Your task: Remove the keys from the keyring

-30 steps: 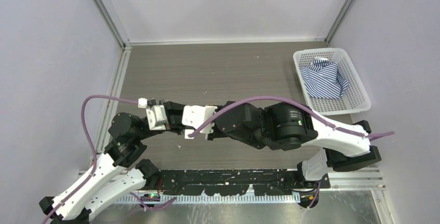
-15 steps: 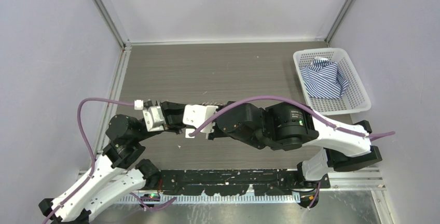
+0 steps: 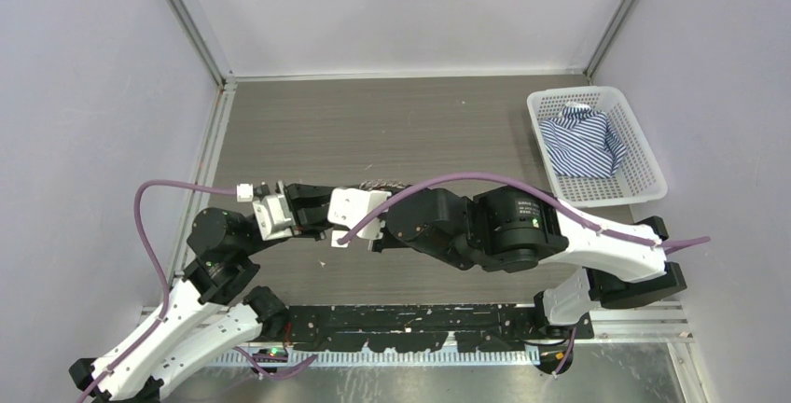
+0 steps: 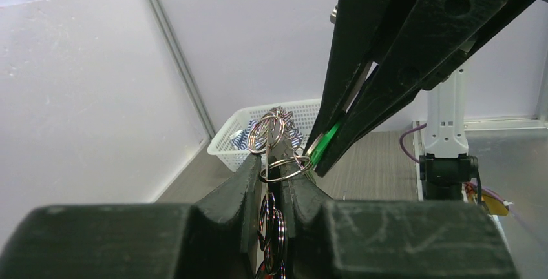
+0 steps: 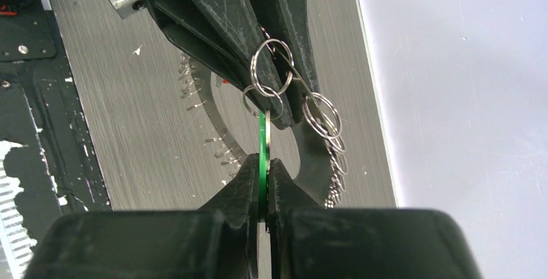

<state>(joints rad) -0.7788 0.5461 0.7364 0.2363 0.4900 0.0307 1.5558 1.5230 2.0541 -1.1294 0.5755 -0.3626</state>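
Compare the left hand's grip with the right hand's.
The left hand clamps the silvery keyring loops; the right hand clamps the thin green key, seen edge-on. The left hand's jaws stand slightly apart around the wire, while the right hand's are almost closed. Both are shut on their piece, meeting tip to tip.

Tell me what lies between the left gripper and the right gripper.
Right wrist view: linked small silvery wire rings and the edge-on bright green plastic key head.
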